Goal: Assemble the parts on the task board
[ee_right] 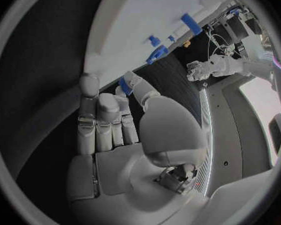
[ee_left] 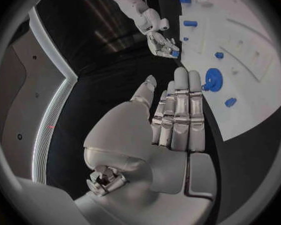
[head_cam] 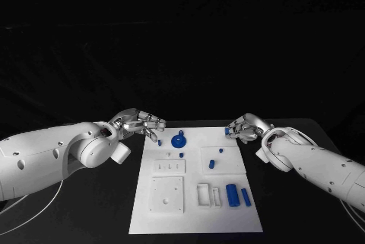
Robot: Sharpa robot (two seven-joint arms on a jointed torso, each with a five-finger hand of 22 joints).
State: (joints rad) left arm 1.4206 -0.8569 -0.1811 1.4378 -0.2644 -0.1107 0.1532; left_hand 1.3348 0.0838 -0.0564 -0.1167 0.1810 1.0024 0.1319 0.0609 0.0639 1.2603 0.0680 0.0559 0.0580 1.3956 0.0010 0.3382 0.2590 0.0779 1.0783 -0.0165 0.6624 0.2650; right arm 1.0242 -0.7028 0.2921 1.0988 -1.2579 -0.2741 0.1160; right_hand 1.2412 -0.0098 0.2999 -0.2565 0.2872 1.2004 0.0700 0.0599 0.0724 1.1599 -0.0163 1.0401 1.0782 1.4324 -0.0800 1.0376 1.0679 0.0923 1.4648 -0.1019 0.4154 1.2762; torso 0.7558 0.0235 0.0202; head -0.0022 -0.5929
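Observation:
The white task board (head_cam: 194, 217) lies lengthwise in the middle of the table. My left hand (head_cam: 141, 123) hovers at its far left corner, fingers straight and apart from the thumb (ee_left: 172, 120), holding nothing. Near it on the board are a round blue part (head_cam: 179, 142) and a small blue peg (head_cam: 160, 143). My right hand (head_cam: 243, 127) is at the far right corner and pinches a small blue part (head_cam: 227, 132) between thumb and a finger, the part plain in the right wrist view (ee_right: 125, 86).
Two blue cylinders (head_cam: 232, 195) (head_cam: 246, 196) lie side by side near the board's front right, next to white raised blocks (head_cam: 205, 194). Two small blue pieces (head_cam: 211, 163) (head_cam: 220, 149) sit mid-board. A white square plate (head_cam: 167, 194) lies at front left. Black table surrounds the board.

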